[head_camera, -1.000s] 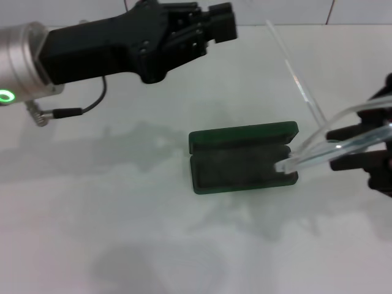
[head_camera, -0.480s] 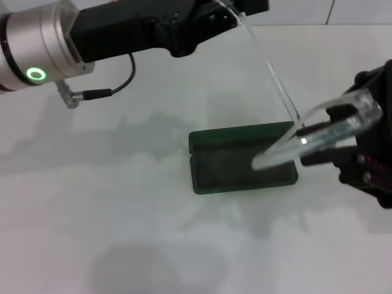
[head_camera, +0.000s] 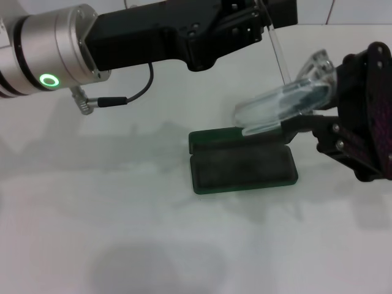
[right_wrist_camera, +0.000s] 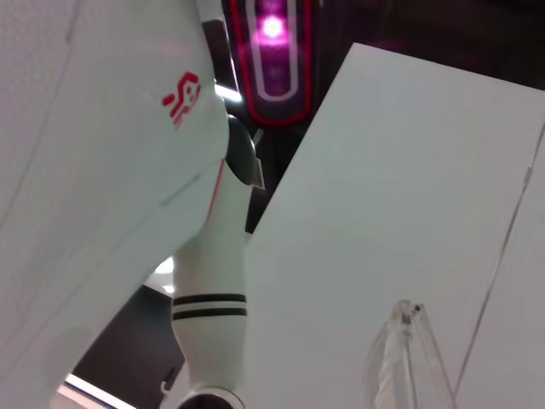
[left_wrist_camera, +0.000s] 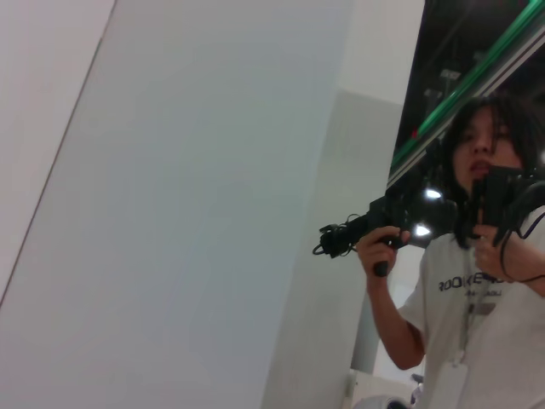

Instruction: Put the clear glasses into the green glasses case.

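Observation:
The green glasses case [head_camera: 242, 166] lies open in the middle of the table, dark lining up and lid [head_camera: 240, 136] folded back on the far side. My right gripper [head_camera: 301, 117] comes in from the right, shut on the clear glasses [head_camera: 278, 103]. It holds them tilted above the case's far right part. One clear arm [head_camera: 277, 50] of the glasses sticks up toward my left gripper [head_camera: 260, 15] at the top; I cannot tell whether they touch. A clear tip of the glasses [right_wrist_camera: 403, 354] shows in the right wrist view.
My left arm [head_camera: 122, 43] stretches across the far side of the white table [head_camera: 122, 233] from the left, with a cable [head_camera: 116, 101] hanging under it. The left wrist view shows only a wall and a person [left_wrist_camera: 477, 281] holding a device.
My right gripper has carried the glasses left, from the case's right end to above its lid. The left arm has moved further right.

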